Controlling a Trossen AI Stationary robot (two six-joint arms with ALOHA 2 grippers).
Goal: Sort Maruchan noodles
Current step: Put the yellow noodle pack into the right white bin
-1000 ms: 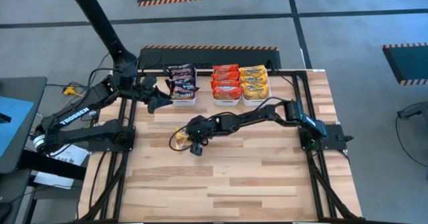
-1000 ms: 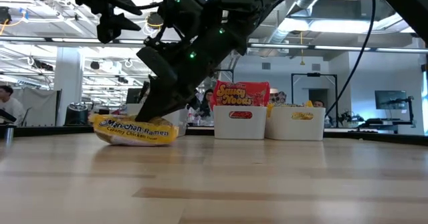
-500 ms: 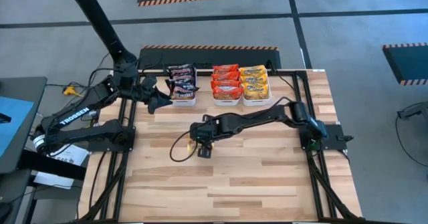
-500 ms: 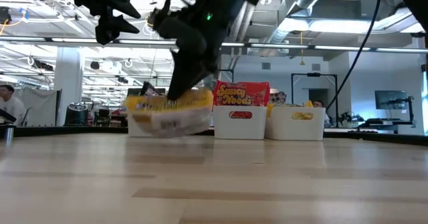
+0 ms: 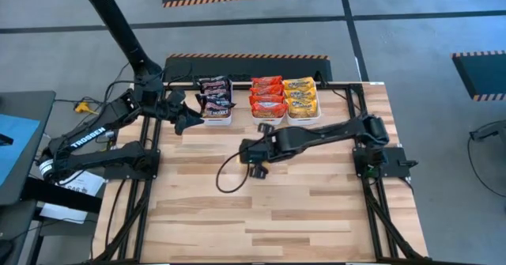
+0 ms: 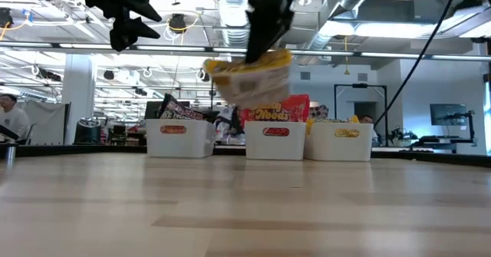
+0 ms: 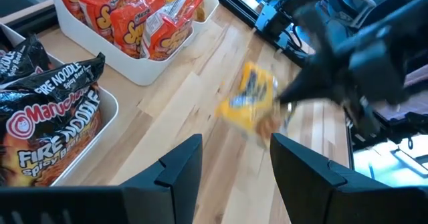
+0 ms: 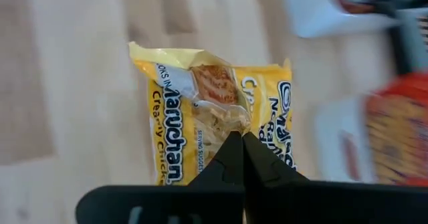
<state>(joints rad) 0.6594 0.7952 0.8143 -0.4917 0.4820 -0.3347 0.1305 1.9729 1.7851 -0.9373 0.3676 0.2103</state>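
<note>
A yellow Maruchan noodles packet hangs in the air over the middle of the table, also seen in the low view as the packet and in the left wrist view as the packet. My right gripper is shut on it; in the high view this gripper is above the table's centre. My left gripper stands open and holds nothing, raised beside the bin of black packets at the far left. Red packets and yellow packets fill two more bins. My right gripper pinches a crinkled bit of the wrapper's printed face, near the packet's middle, between its two shut fingers. The fingers slant down onto it from above. The packet hangs below them, tilted and lifted clear of the table.
Three white bins stand in a row along the table's far edge. A black cable loop hangs from the right arm over the table's middle. Bare wood lies toward the near edge.
My right gripper has risen from the table and gone toward the right and far edge, toward the bins, tipping more steeply downward as it went. The yellow packet, which lay on the wood, has come up with it and hangs clear.
</note>
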